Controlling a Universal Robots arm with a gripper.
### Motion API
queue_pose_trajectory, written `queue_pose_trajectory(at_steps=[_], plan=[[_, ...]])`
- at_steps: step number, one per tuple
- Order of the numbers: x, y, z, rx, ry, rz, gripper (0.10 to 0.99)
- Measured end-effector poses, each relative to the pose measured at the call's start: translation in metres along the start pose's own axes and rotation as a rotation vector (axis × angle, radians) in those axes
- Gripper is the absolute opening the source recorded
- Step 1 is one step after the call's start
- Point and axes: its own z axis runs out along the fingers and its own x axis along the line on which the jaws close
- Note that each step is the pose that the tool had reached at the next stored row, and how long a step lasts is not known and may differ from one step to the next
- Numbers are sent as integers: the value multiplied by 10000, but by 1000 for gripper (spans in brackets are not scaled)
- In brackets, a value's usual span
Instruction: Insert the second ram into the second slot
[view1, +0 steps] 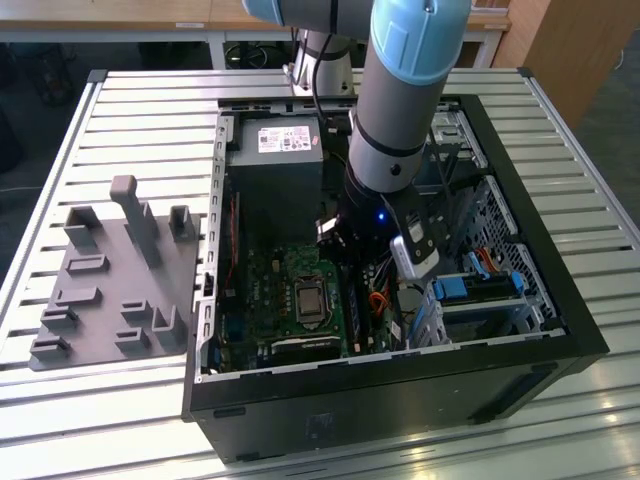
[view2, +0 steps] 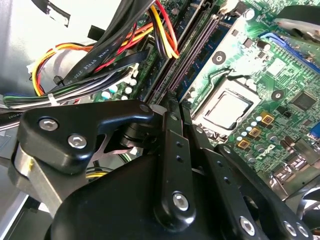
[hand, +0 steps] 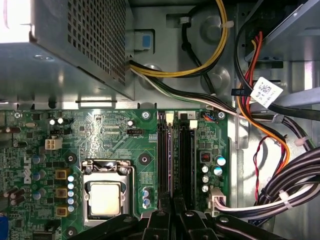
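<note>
two ram slots (hand: 177, 155) lie right under your gripper (hand: 172, 202) on the motherboard (hand: 115, 145).
its jaws look pressed together low over the slots; beyond them, the second ram (hand: 170, 155) seems to stand in one slot, seating unconfirmed.

Even daylight washes the slatted bench (view1: 110, 130) in the exterior view, while the inside of the computer case (view1: 520, 290) sits in shadow under the arm. In the second wrist view the claw (view2: 172, 112) looms dark and soft up close, white glare blowing out a corner. The first wrist view is crisp on the green board (hand: 115, 140), with glare off the metal power box (hand: 65, 50).
</note>
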Motion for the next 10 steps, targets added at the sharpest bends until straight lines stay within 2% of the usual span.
queue_pose_trajectory(at_steps=[10], plan=[[-1,-1,21,-1,0,0,137]])
